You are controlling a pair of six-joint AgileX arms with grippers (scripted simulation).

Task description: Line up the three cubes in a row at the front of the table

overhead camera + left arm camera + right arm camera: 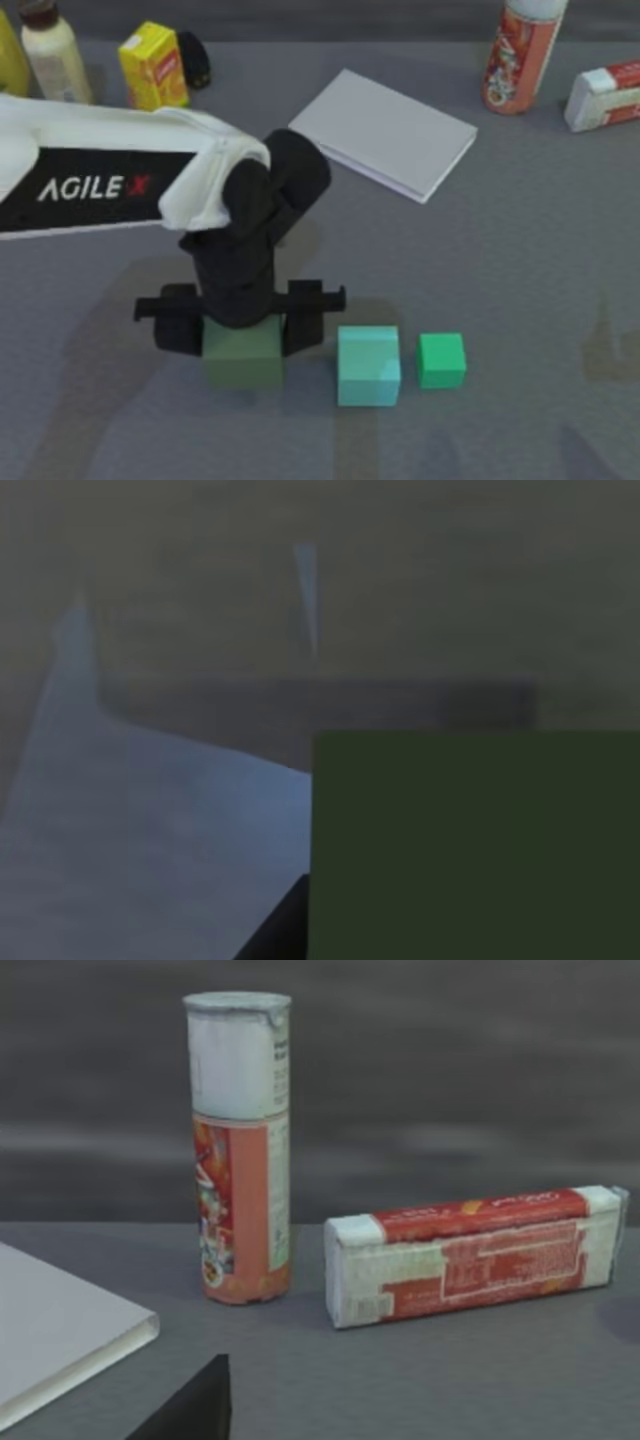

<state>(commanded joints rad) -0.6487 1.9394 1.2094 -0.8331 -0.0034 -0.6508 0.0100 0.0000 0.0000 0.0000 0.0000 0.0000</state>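
Left hand [243, 322] astride olive cube [243, 358]

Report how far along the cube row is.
Done: the turquoise cube and the small bright green cube sit side by side at the table's front. In hand: the left hand straddles the dark olive cube, in line with them. Left: releasing it and pulling away. The right arm is out of the top view.

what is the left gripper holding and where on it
The left gripper straddles the olive cube, a finger on each of its left and right sides; whether it actually grips cannot be told.
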